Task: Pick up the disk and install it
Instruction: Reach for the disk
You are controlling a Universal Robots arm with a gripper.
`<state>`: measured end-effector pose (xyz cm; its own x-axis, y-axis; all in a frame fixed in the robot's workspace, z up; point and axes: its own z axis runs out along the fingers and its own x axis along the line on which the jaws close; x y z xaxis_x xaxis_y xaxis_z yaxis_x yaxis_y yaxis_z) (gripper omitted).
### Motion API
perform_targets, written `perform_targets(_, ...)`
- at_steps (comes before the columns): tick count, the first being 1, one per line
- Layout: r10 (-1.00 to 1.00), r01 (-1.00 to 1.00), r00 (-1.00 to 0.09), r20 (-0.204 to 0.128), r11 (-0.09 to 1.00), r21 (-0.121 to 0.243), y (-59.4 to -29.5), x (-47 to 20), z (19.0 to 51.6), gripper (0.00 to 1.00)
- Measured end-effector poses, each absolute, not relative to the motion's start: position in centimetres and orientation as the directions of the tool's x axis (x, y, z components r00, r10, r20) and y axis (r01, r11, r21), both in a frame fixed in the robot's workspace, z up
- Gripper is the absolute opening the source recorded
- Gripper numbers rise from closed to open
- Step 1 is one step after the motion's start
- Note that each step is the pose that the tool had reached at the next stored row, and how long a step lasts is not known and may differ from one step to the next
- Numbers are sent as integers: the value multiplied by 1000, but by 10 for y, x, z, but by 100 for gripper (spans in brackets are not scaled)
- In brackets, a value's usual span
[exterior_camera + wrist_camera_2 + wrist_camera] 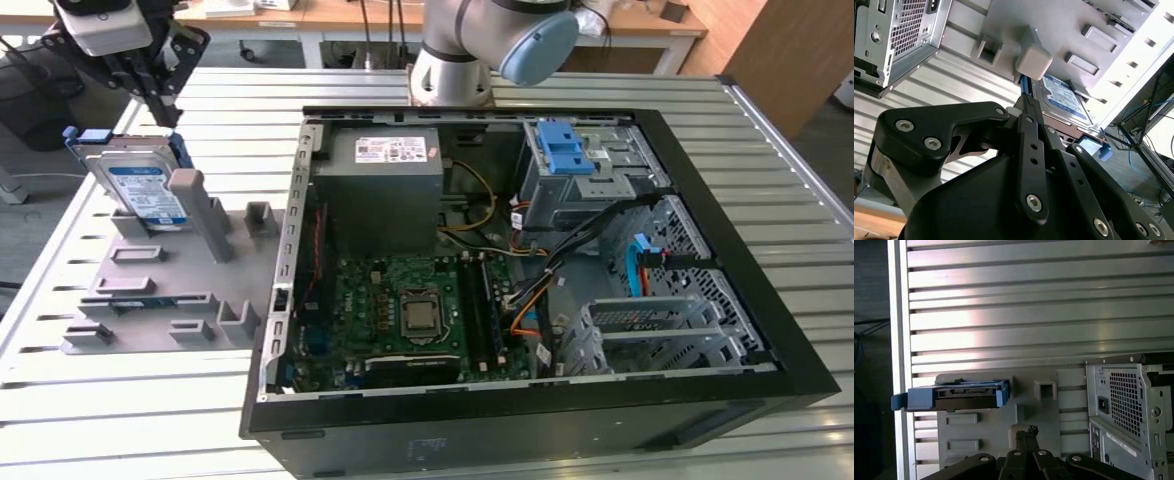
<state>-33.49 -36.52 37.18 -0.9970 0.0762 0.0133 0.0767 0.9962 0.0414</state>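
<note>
Exterior view: we see bright, even light. Computer case interior is darker than slatted table beside it, and shadows are soft. First wrist view: we note broad glare band on table slats beyond case. Second wrist view: washed-out brightness far from case, with gripper dark and underlit against it.

Robotics lab or test workshop. The worktop is slotted aluminium profile, ribbed from edge to edge. A robot arm stands at its far edge. An open computer case lies on its side mid-worktop, with the circuit board and wiring exposed. A grey moulded fixture plate near the exterior view's left edge holds the disk upright. Desks stand behind, and a wooden cabinet sits off the far corner.
</note>
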Motion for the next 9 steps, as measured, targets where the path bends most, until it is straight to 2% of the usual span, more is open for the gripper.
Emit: perform_targets(9,76,77,-997,15,996,41,-363,-349,370,11)
